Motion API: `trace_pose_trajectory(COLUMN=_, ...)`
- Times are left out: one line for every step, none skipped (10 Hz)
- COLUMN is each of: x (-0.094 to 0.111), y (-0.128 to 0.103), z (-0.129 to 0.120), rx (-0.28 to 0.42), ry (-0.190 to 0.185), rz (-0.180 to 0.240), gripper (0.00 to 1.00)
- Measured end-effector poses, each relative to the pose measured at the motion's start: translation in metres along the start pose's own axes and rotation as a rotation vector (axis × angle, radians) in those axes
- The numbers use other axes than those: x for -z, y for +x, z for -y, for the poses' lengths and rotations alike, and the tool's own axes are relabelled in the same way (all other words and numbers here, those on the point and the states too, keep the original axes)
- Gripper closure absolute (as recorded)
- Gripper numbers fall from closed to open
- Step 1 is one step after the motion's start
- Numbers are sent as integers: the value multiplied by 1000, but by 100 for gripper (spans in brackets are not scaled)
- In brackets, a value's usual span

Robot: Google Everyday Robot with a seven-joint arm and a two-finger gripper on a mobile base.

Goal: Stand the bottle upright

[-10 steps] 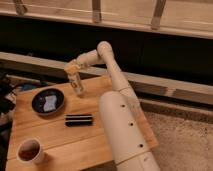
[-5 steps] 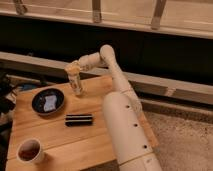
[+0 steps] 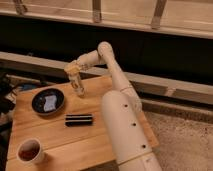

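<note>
While the arm reaches over the wooden table (image 3: 107, 95), the gripper (image 3: 75, 80) hangs where it did half a second ago, above the far edge, clasping the bottle (image 3: 78, 86) roughly upright, base at the tabletop. Little has shifted. Left of the bottle sits a dark plate (image 3: 48, 101); nearer lies a black bar (image 3: 78, 120), then a white cup (image 3: 29, 151). Behind runs a dark wall with a railing (image 3: 95, 10).

Your gripper (image 3: 76, 80) at the table's (image 3: 100, 145) far edge, dark plate (image 3: 48, 101) left of it, black bar (image 3: 79, 120) nearer, cup (image 3: 29, 151) near-left, open wood between them.
</note>
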State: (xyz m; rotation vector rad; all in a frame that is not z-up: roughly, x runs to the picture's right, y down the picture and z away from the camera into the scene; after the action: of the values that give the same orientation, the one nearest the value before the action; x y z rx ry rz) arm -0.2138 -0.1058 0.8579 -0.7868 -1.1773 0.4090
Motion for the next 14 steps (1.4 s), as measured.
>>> trace_pose_trajectory(x=6, y=3, z=-2, rx=-3, ry=10, rz=11, gripper=100)
trace_pose_trajectory(x=11, y=10, z=-6, rx=-12, ry=17, rz=21, gripper=100)
trace_pose_trajectory(x=15, y=14, z=-8, rx=-20, ry=22, rz=31, gripper=100)
trace_pose_trajectory(x=14, y=19, z=-9, rx=-29, ry=22, rz=40, gripper=100)
trace_pose_trajectory(x=13, y=22, z=-11, rx=-30, ry=21, rz=52, gripper=100)
trace_pose_trajectory(x=14, y=26, z=-11, rx=-26, ry=23, rz=65, gripper=100)
trace_pose_trajectory(x=17, y=28, z=-11, rx=-16, ry=29, rz=81, gripper=100)
trace_pose_trajectory(x=17, y=29, z=-9, rx=3, ry=32, rz=109, gripper=100)
trace_pose_trajectory(x=16, y=29, z=-8, rx=21, ry=30, rz=133, gripper=100)
trace_pose_trajectory(x=14, y=28, z=-8, rx=35, ry=21, rz=151, gripper=99)
trace_pose_trajectory(x=13, y=28, z=-8, rx=49, ry=12, rz=183, gripper=93)
trace_pose_trajectory(x=13, y=30, z=-9, rx=52, ry=8, rz=205, gripper=82)
trace_pose_trajectory(x=14, y=31, z=-10, rx=49, ry=5, rz=209, gripper=73)
trace_pose_trajectory(x=15, y=32, z=-11, rx=46, ry=3, rz=212, gripper=64)
